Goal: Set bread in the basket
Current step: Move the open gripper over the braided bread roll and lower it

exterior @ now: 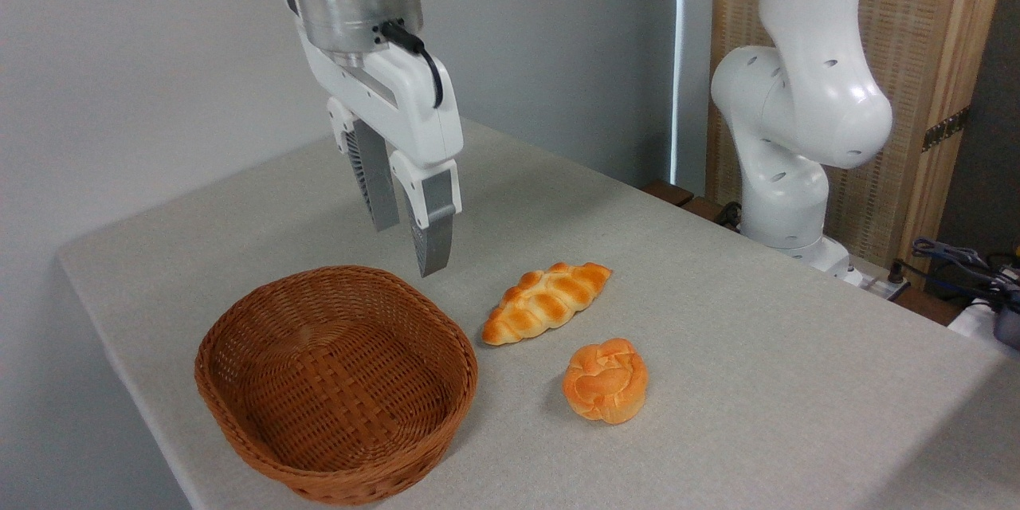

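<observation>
Basket sits at near left on the table — nothing inside it. Gripper hangs in the air above the basket's far right rim, fingers pointing down with a wide gap between them, released, grasping nothing. Bread lies on the table just right of the basket, apart from it, lying diagonally. Round bun lies nearer and slightly right — close to the bread, not touching.
</observation>
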Controlling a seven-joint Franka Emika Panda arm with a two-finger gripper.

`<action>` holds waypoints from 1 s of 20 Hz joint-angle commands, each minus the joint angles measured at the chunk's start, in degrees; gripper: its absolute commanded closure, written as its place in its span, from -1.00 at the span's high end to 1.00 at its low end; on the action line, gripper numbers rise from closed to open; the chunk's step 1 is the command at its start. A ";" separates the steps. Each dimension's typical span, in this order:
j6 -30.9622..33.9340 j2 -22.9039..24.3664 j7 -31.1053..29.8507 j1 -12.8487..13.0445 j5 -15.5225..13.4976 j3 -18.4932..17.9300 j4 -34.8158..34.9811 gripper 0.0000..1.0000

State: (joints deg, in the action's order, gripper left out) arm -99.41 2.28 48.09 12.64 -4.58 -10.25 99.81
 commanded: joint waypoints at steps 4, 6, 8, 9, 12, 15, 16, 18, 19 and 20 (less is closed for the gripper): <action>-6.76 11.60 -4.83 4.41 1.33 -1.09 19.09 0.99; -7.20 13.01 -5.73 4.41 1.24 -1.09 22.08 0.99; -7.20 14.59 -6.25 4.41 1.15 -1.09 25.15 0.99; -7.11 15.47 -7.73 4.32 1.15 -1.09 27.08 0.99; -7.29 16.97 -9.68 4.24 1.24 -1.09 31.14 0.99; -7.20 16.97 -10.03 4.24 1.24 -1.09 32.72 0.99; -7.28 16.88 -10.03 4.24 1.24 -1.09 33.42 0.99; -7.63 16.88 -9.95 4.24 1.33 -1.09 33.95 0.99; -7.81 16.79 -9.95 4.24 1.41 -1.09 34.04 0.99; -8.16 16.79 -9.77 4.24 1.50 -1.09 34.39 0.99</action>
State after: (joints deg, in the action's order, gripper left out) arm -105.55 17.73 39.29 15.99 -4.12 -10.53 132.40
